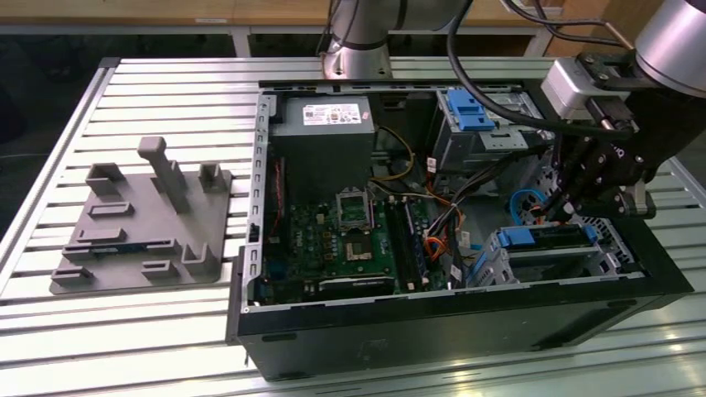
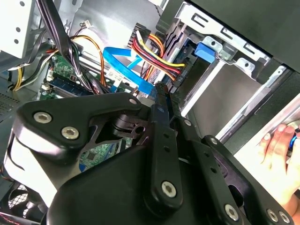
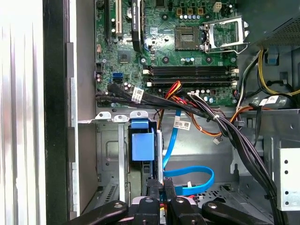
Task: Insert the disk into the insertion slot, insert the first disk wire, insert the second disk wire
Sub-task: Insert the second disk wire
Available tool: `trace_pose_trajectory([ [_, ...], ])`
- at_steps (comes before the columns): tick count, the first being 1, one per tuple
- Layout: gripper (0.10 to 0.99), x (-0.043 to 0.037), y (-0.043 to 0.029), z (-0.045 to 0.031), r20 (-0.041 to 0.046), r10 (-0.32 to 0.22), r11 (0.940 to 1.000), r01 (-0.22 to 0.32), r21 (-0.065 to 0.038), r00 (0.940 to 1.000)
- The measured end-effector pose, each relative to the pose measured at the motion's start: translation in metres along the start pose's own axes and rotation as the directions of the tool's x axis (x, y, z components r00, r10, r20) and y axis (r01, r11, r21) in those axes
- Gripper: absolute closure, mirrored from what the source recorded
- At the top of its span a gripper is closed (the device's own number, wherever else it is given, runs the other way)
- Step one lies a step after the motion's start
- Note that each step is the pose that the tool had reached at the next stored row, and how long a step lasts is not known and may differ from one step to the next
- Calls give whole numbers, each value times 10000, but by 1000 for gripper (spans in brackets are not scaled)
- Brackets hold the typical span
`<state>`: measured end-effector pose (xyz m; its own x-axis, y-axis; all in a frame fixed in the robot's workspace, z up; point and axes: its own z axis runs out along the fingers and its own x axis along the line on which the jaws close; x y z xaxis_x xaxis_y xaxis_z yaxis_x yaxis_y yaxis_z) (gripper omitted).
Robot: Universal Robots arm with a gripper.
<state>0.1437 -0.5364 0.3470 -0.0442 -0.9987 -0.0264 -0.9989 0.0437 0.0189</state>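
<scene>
blue-framed disk (image 1: 543,238) seated in insertion slot (image 1: 604,252)

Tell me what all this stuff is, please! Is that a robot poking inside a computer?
Yes! The grey tube at the top of the exterior view is a robot arm. It bends round to a black pincer that hangs over an open computer case lying on a slatted metal table. Two more cameras ride near the arm's wrist and look down past the pincer. In the first wrist view the pincer is pinched shut right by a blue cable; what it grips is hidden. Next to it, the disk with its blue frame sits in the insertion slot. The green motherboard is the computer's brain-board. A grey holder tray lies beside the case.
</scene>
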Motion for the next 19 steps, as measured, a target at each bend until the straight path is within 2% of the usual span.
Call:
trace_pose_trajectory([
  [14, 925, 21, -9, 29, 0, 81, 10000, -81, -6, 10000],
  [19, 925, 36, -26, 36, -4, 124, 9999, -124, -108, 9999],
])
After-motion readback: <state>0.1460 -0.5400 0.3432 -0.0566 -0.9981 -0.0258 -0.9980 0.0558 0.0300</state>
